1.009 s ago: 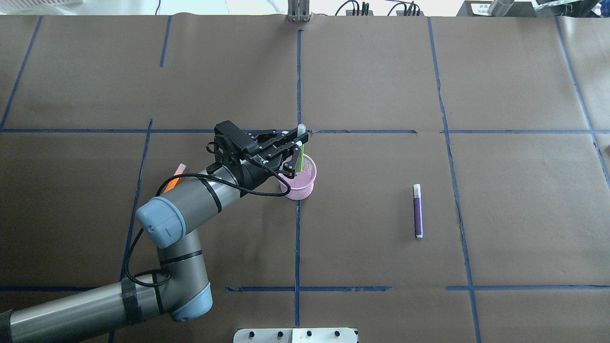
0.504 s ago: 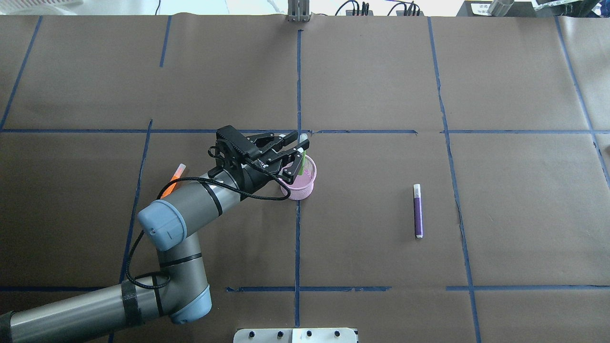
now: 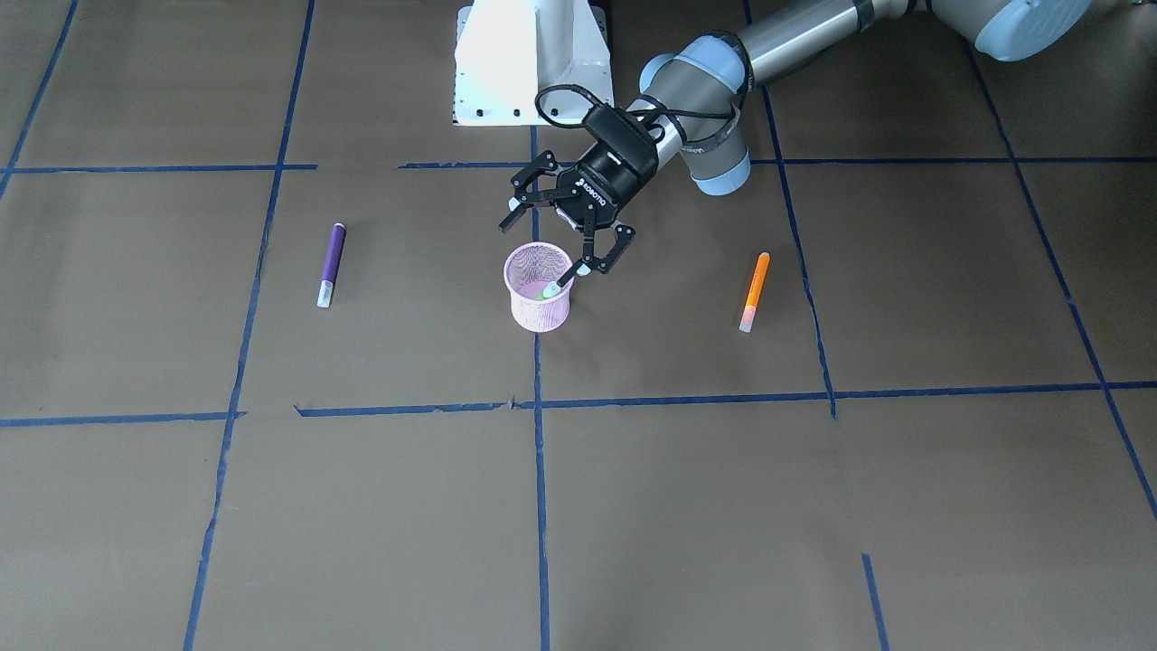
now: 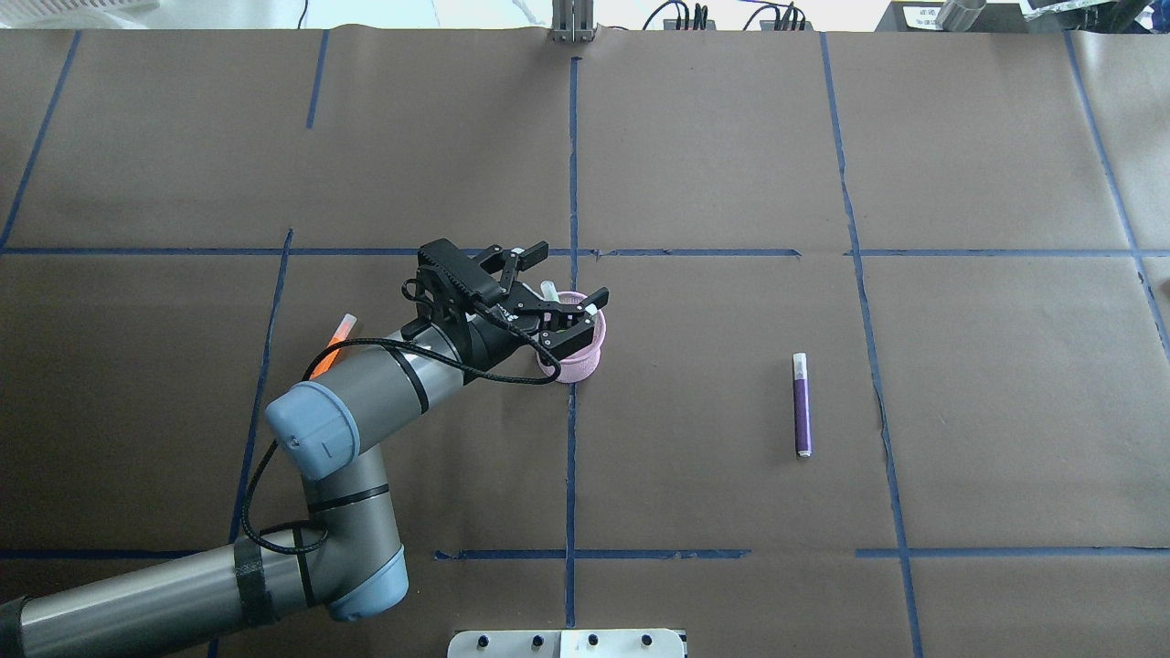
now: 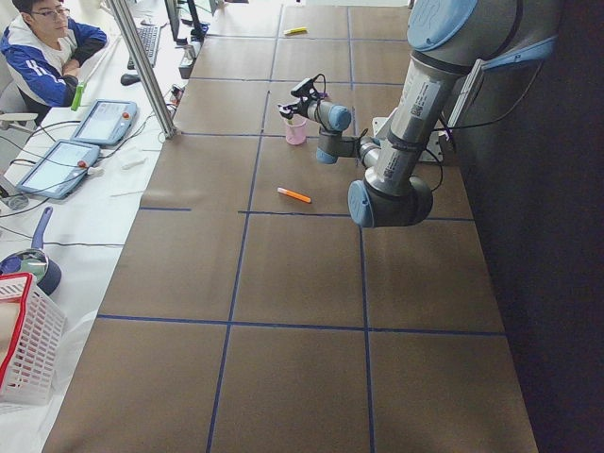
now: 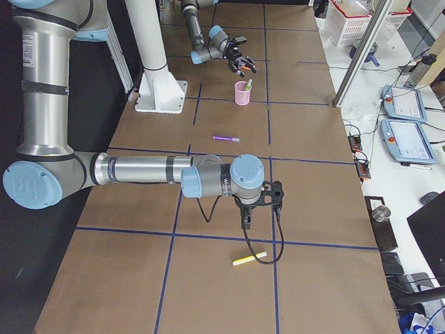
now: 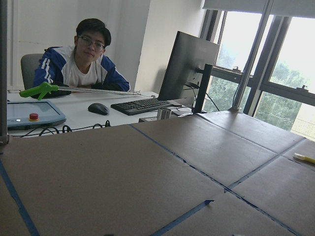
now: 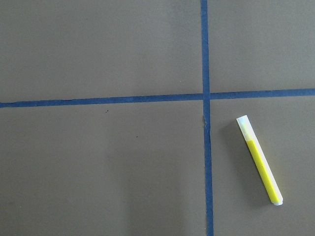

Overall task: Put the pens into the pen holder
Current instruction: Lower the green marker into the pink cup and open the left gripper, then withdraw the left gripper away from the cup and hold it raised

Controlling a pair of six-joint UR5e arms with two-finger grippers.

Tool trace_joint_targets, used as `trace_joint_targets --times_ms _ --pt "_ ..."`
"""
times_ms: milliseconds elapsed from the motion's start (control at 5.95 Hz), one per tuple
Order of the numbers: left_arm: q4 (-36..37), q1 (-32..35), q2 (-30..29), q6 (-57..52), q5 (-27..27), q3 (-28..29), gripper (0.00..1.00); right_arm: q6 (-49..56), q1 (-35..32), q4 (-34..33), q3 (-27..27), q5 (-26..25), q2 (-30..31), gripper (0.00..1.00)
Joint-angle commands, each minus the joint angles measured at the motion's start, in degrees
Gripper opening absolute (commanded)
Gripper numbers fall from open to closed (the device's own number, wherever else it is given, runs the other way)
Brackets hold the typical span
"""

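My left jaws, spread wide and empty, hang over the round pink wire-mesh pen holder, where the bright green pen leans. The purple pen and the orange pen lie flat on the brown surface, one either side. My right jaws: wide open and empty, over the table by the yellow pen.

Table carries pen holder, purple pen, orange pen (yellow pen apart).

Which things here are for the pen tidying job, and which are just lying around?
For the job: pink pen holder, green pen inside it, purple pen, orange pen, maybe the yellow pen, the open left tool.
Just lying about: keyboard, monitor, white basket, touch screens.
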State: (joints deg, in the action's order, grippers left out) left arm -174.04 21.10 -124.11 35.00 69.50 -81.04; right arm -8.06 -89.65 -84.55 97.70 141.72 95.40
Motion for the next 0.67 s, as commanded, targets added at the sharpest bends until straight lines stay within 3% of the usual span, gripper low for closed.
trace_joint_targets --times_ms 0,168,504 --pt "6.4 1.9 -0.1 0.1 2.1 -4.1 1.00 0.8 0.0 0.3 -0.2 -0.6 0.6 1.00" --pt "19.8 5.3 0.3 0.1 7.3 -12.8 1.00 1.2 0.7 4.7 -3.1 -1.7 0.5 1.00" --pt "38.6 12.3 0.6 0.2 16.1 -22.2 1.00 3.5 2.0 26.8 -17.9 -3.9 0.1 1.00"
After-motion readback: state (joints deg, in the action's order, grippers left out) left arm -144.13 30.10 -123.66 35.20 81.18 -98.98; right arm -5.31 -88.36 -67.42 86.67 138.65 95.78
